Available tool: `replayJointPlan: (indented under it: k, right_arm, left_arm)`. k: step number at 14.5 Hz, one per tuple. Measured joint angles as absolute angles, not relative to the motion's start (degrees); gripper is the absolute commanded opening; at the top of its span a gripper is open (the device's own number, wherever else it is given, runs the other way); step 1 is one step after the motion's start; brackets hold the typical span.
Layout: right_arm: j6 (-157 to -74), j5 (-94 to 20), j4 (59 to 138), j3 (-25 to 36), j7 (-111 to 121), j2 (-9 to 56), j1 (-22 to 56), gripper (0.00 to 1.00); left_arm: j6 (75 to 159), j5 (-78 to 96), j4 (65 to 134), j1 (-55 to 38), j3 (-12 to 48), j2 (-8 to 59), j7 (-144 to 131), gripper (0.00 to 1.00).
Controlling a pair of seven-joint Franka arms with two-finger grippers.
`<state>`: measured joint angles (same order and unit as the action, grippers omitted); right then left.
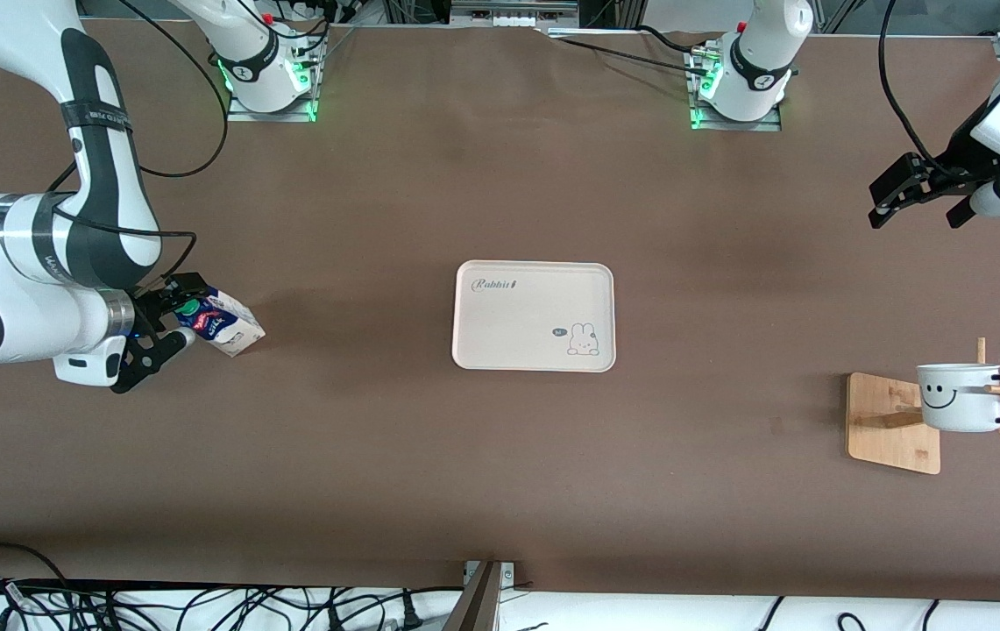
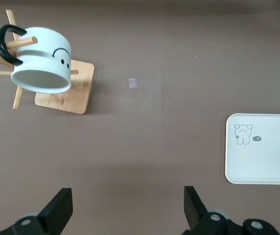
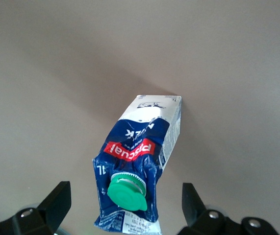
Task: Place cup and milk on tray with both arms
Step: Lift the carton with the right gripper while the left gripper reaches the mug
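Brown table (image 1: 500, 491), matte, with two arm bases along the edge farthest from the front camera.

Tray (image 1: 534, 316): cream, rounded corners, raised rim, "Rabbit" lettering and small bunny drawing. Flat at mid-table, nothing on it. Also seen in left wrist view (image 2: 262, 155).

Milk carton (image 1: 221, 322): dark blue with red and white print, green cap, whitish base. On the table toward the right arm's end, well apart from the tray, standing upright with cap end near the right gripper. In right wrist view (image 3: 140, 169), cap lying between the two fingers, no contact visible.

Right gripper (image 1: 159, 329): at the carton's cap end, jaws spread wide, one finger on either side of the carton top, nothing clamped.

Cup (image 1: 960, 396): white, black smiley face, thin black loop handle. Hung on a peg of the wooden rack (image 1: 894, 422) toward the left arm's end, well apart from the tray. Left wrist view (image 2: 42, 59): rim tipped toward camera, plain white inside.

Left gripper (image 1: 920, 203): in the air over bare table at the left arm's end, jaws wide apart, empty.
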<state>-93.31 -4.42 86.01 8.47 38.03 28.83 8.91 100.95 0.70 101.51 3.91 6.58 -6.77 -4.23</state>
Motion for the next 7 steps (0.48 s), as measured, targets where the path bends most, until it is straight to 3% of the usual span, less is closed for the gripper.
replayJointPlan:
  k: [7]
  right_arm:
    - [-93.33, -4.42, 88.13, 8.84, 38.81, 28.13, 8.80, 1.00]
  left_arm:
    - [101.96, 0.04, 104.33, 4.07, 6.40, -4.94, -4.18, 1.00]
